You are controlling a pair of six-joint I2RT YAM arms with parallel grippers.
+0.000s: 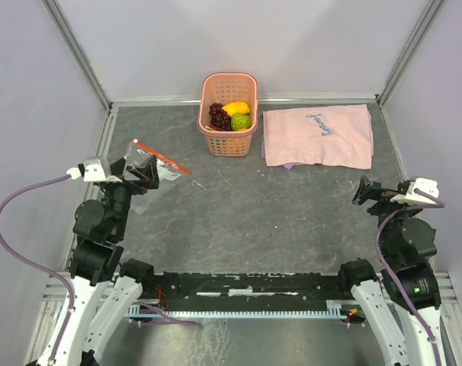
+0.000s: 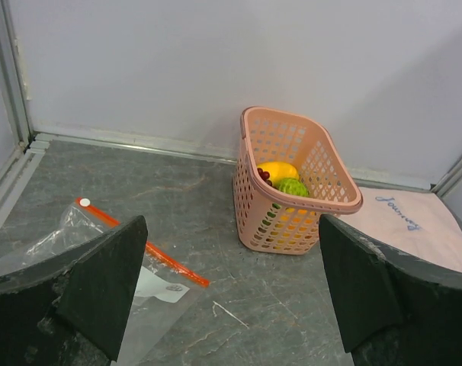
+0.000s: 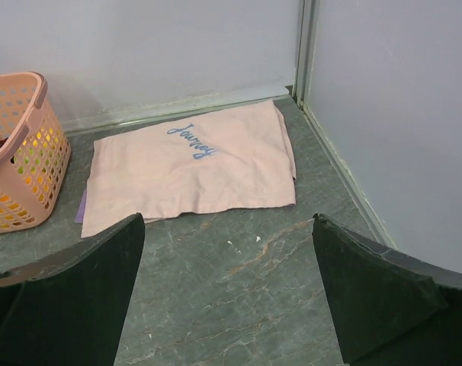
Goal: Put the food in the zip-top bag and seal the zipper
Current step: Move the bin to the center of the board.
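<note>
My left gripper [image 2: 231, 301] and right gripper [image 3: 227, 301] stand spread wide, grasping nothing. Toy fruits [image 1: 233, 115] sit inside the pink basket [image 1: 231, 144] against the back wall. The zip-top bag [image 1: 159, 166] lies left of it, with grey tabletop [image 1: 254, 206] between them.

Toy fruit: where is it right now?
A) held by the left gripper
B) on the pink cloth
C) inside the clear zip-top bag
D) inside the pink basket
D: the toy fruit sits inside the pink basket, while the zip-top bag lies flat with no fruit in it.
</note>
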